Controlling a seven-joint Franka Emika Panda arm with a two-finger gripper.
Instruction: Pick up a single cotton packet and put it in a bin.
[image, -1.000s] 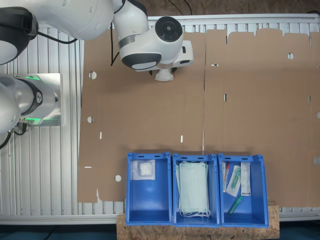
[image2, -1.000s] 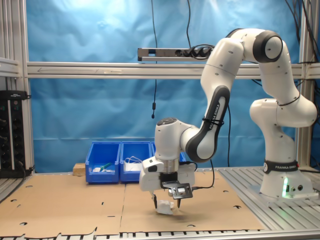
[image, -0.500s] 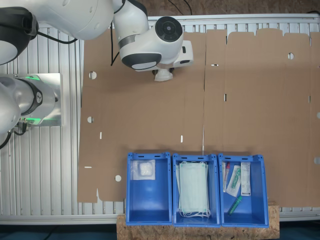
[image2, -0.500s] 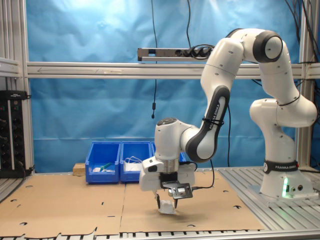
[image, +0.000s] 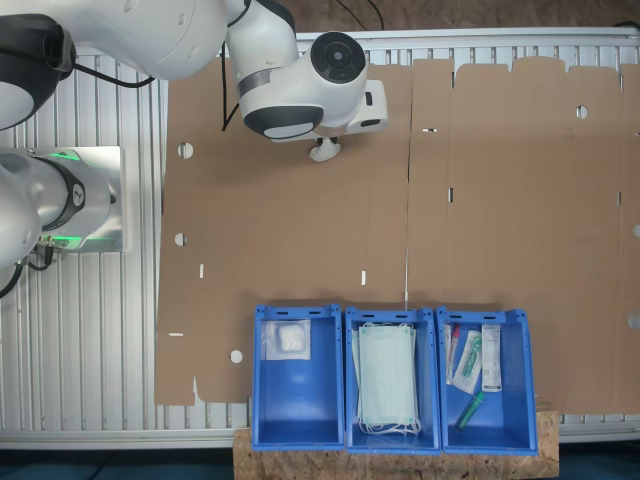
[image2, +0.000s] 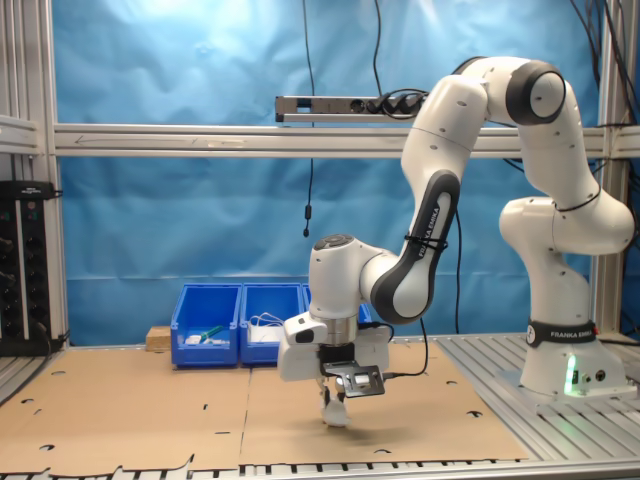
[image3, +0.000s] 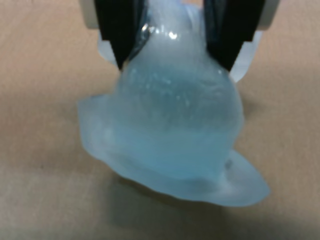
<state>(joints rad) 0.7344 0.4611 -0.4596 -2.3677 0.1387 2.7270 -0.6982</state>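
Partly hidden in the first exterior view, the cotton packet pokes out from under the arm's wrist, the gripper itself covered. Flattened brown cardboard overlies a slatted metal table; 3 blue bins sit at its edge, blue backdrop behind in the second exterior view. The gripper has both black fingers pinched narrowly on the packet, which hangs bunched just above the cardboard.

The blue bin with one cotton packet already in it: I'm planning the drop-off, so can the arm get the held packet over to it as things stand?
Probably yes: the gripper is shut on the cotton packet, and only flat cardboard lies between it and that open-topped bin.
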